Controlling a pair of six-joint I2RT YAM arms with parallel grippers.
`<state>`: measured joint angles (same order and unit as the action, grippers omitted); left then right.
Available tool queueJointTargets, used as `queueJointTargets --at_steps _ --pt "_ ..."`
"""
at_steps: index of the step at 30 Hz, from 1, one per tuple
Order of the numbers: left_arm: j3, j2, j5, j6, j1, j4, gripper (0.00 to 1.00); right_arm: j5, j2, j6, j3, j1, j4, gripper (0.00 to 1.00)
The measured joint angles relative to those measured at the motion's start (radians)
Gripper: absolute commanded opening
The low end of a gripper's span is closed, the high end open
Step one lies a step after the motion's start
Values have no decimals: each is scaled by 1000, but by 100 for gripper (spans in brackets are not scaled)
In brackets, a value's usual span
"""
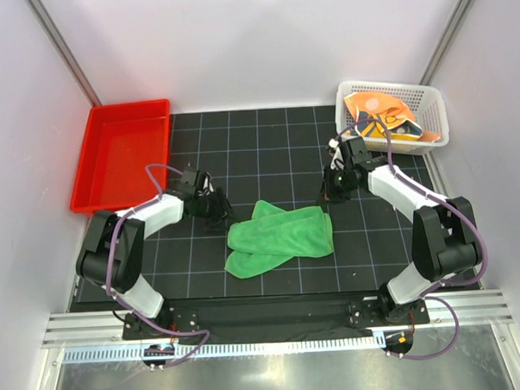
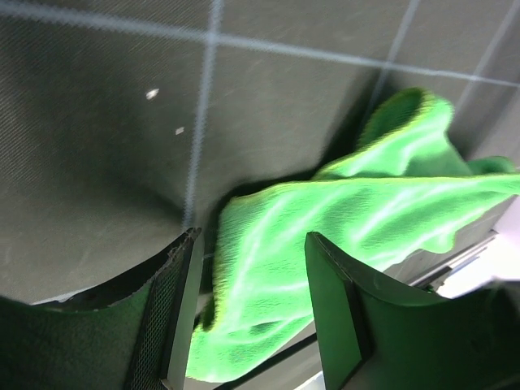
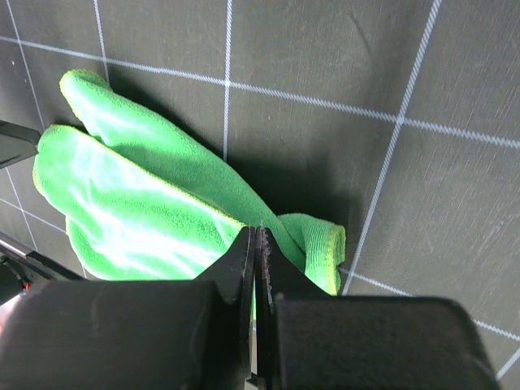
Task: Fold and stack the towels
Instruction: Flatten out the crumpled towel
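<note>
My left pincer (image 2: 250,244) apart, low beside green towel (image 1: 279,236). Towel lies rumpled at middle of table (image 1: 266,143). My right pincer (image 3: 256,240) pressed together, cloth between, at towel corner. Other towels (image 1: 379,121) in basket (image 1: 435,122).

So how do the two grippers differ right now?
The left gripper is open; the right gripper is shut. The left gripper is by the left edge of the green towel; the right gripper is at its far right corner. Both point down at the black mat, close to that one towel.
</note>
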<state>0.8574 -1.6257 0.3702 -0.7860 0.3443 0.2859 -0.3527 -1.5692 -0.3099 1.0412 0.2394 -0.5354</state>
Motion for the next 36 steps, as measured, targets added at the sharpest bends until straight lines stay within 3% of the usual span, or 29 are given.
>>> queueJointTargets --at_steps 10,14,20,24,32,36 --pt "-24 3 -11 0 13 -5 56 -1 26 -11 -39 0 1 1" --pt "-24 -7 -4 -1 22 -16 50 -1 27 -11 -41 0 1 1" --pt "-23 -32 17 -4 22 -35 30 2 48 -11 -41 0 -2 1" --pt "10 -52 26 2 22 -30 0 3 67 -11 -40 0 -2 1" --pt "177 -45 57 53 22 14 0 66 114 -15 3 5 -35 1" --pt "323 40 35 102 22 93 0 126 207 -14 152 13 -76 1"
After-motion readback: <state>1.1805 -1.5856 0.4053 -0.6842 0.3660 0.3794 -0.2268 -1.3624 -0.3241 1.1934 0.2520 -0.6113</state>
